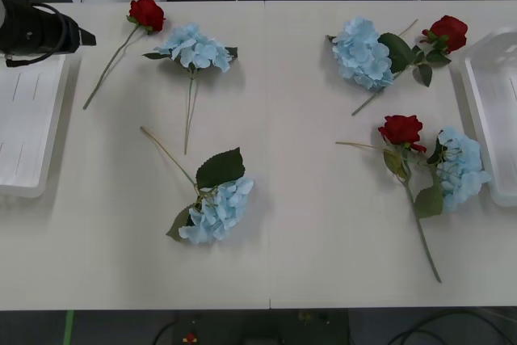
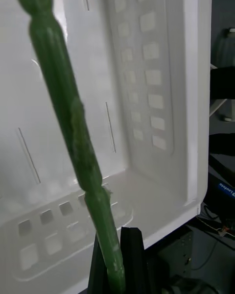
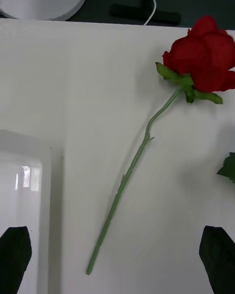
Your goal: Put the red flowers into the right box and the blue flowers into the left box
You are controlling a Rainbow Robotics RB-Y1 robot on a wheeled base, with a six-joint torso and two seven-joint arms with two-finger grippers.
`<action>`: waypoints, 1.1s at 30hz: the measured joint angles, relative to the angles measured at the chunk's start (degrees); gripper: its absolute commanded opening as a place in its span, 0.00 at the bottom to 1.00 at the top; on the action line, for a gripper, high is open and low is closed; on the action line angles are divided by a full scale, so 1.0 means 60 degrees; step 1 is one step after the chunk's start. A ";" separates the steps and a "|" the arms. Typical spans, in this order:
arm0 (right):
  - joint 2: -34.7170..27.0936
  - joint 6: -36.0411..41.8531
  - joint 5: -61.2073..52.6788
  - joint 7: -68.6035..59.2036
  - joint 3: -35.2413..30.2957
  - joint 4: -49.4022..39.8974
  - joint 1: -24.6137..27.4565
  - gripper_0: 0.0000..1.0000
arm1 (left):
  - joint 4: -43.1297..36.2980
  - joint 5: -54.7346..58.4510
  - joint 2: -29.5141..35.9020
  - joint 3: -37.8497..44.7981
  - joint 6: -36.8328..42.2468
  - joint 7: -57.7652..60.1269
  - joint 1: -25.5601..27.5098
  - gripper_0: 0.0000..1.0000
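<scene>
A white table point(image 1: 291, 248) carries the left box point(image 1: 24, 131) and right box point(image 1: 494, 111) at its two ends, with four blue flowers point(image 1: 216, 209) and three red flowers point(image 1: 146, 14) scattered between them. Over the right box the right gripper point(image 2: 117, 269) is clamped on a green stem point(image 2: 68, 108). The left gripper point(image 3: 117, 255), black fingers point(image 3: 218, 255) spread wide, hovers beside the left box above a red rose point(image 3: 203, 54) lying on the table.

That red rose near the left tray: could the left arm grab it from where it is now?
Probably yes. The left gripper hangs open right over the rose, which lies alone on bare table beside the left tray.
</scene>
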 measured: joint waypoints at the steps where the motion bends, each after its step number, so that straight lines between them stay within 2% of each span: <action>1: 0.0077 -0.0106 0.0109 0.0026 0.0021 0.0188 -0.0002 0.00 | 0.0182 -0.0136 -0.0080 -0.0272 0.0090 0.0000 -0.0184 1.00; 7: 0.0219 -0.0644 0.0781 0.0533 0.0821 0.0788 -0.0002 0.00 | 0.0921 -0.0962 -0.0846 -0.1032 0.0929 -0.0001 -0.0978 1.00; 14: 0.0675 -0.1193 0.1607 0.0533 0.1068 0.1285 -0.0004 0.00 | 0.1172 -0.1214 -0.1444 -0.1032 0.0918 -0.0002 -0.1009 1.00; 23: 0.1041 -0.2103 0.1989 0.0533 0.1068 0.1998 -0.0008 0.00 | 0.2432 -0.1215 -0.1781 -0.1032 0.0220 -0.0003 -0.1010 1.00; 24: 0.1042 -0.2106 0.1990 0.0533 0.1068 0.2012 -0.0008 0.10 | 0.2530 -0.1214 -0.1801 -0.1028 0.0159 -0.0003 -0.1010 1.00; 25: 0.1042 -0.2106 0.1991 0.0533 0.1068 0.2014 -0.0008 0.28 | 0.2609 -0.1213 -0.1827 -0.1023 0.0131 -0.0003 -0.1010 1.00; 26: 0.1043 -0.2107 0.1992 0.0533 0.1068 0.2014 -0.0008 0.36 | 0.2683 -0.1210 -0.1858 -0.1013 0.0112 -0.0003 -0.1010 1.00; 28: 0.1043 -0.2107 0.1992 0.0533 0.1068 0.2015 -0.0010 0.58 | 0.2837 -0.1204 -0.1931 -0.0937 0.0104 -0.0003 -0.1010 1.00; 31: 0.1043 -0.2102 0.1991 0.0533 0.1048 0.2016 -0.0038 0.77 | 0.3091 -0.1187 -0.2053 -0.0661 0.0101 -0.0003 -0.1010 1.00; 33: 0.1043 -0.2020 0.1962 0.0533 0.0959 0.2017 -0.0097 0.84 | 0.3247 -0.1171 -0.2133 -0.0396 0.0101 -0.0003 -0.1010 1.00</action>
